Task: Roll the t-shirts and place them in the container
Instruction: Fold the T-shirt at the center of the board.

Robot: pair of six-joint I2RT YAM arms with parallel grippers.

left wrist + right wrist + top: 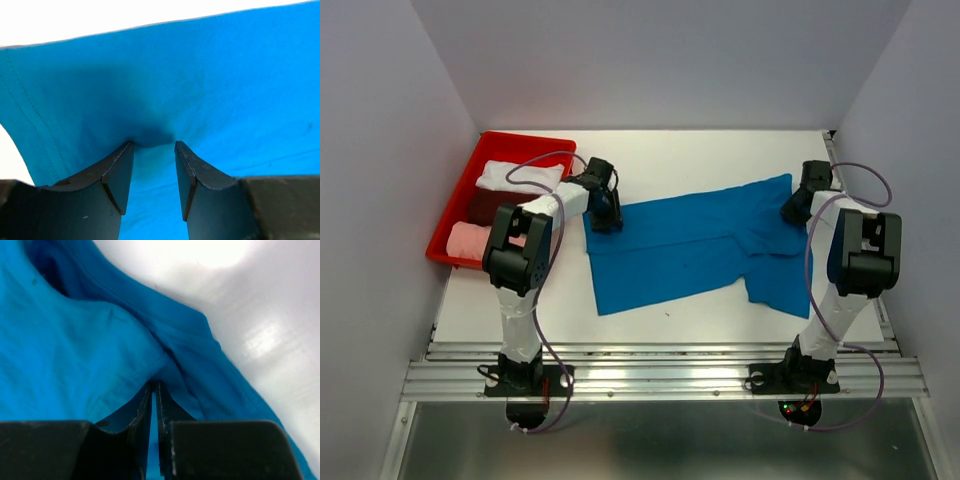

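No readable text, labels, brands, numbers or signs in any view.

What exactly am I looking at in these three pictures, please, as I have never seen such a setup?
Two robot arms are bolted at the near edge of a white table. One picture looks down from above; the other two come from small cameras on each wrist. A blue t-shirt lies partly folded over on itself. The left end effector rests on one end of it, fingers apart with cloth between them. The right end effector is almost shut, pinching a fold at the other end. A red tray holds white, dark and pink cloth.
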